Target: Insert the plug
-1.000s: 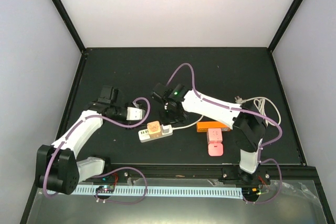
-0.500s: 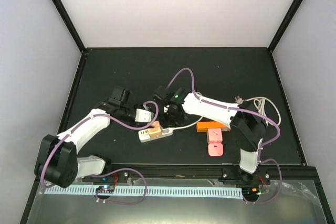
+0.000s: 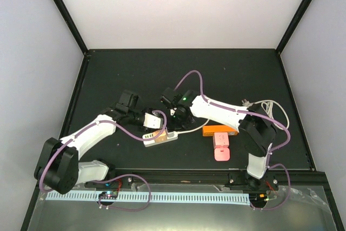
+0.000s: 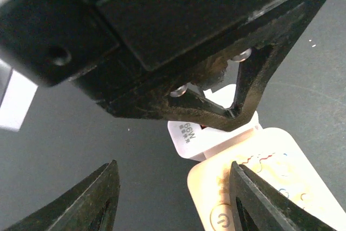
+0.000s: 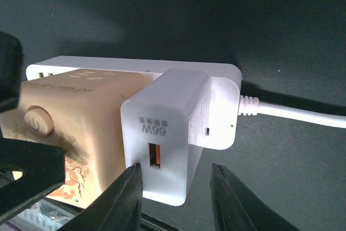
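Note:
A white power strip (image 3: 168, 136) lies mid-table and also shows in the right wrist view (image 5: 221, 87). A cream adapter with a round button (image 5: 70, 117) sits on it. A white 66W charger plug (image 5: 167, 133) stands on the strip beside the adapter. My right gripper (image 5: 175, 198) is open, its jaws either side of the charger's near edge, and the left fingertip (image 5: 130, 187) touches the charger's corner. My left gripper (image 4: 173, 198) is open just above the adapter (image 4: 254, 187), which is by its right finger. The charger (image 4: 197, 136) lies beyond, under the right gripper's black body (image 4: 162, 41).
An orange block (image 3: 219, 130) and a pink charger (image 3: 221, 149) lie right of the strip. A white cable (image 3: 270, 109) coils at the far right. The strip's cord (image 5: 303, 114) runs off to the right. Both grippers crowd over the strip, in the top view (image 3: 174, 116).
My left arm has swung right, bringing its open gripper over the power strip's adapter end. The right gripper has stayed over the charger.

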Action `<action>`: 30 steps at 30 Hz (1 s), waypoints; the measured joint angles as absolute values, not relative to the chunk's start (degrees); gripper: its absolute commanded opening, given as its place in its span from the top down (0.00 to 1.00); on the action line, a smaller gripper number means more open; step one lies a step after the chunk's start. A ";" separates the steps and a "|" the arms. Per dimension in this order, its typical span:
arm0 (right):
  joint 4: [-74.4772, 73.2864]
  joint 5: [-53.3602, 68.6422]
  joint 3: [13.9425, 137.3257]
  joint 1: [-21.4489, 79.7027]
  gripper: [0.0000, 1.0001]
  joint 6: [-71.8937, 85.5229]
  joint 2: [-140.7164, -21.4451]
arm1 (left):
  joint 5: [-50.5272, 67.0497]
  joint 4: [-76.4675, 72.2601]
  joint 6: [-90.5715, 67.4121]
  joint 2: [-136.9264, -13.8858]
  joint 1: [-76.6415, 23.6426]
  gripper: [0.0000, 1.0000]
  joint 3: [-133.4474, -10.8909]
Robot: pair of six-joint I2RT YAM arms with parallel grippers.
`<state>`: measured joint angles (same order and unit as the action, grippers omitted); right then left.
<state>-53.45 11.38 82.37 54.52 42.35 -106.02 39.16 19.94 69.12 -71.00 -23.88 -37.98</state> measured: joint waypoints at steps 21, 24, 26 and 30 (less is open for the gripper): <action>-44.56 14.61 74.46 53.58 0.66 42.52 -102.04 | 36.40 19.66 70.46 -69.93 -24.47 0.40 -37.76; -44.25 14.66 74.22 53.58 0.62 42.52 -101.93 | 36.01 19.84 70.43 -69.56 -24.47 0.22 -37.76; -44.27 14.63 74.22 53.58 0.54 42.46 -101.93 | 35.64 20.14 69.69 -69.04 -24.45 0.03 -38.06; -45.63 13.61 74.63 53.30 0.32 42.24 -101.93 | 33.63 22.37 66.35 -67.37 -24.38 0.01 -39.09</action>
<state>-45.63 13.61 74.63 53.30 42.24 -101.93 33.63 22.37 66.35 -67.37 -24.38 -39.09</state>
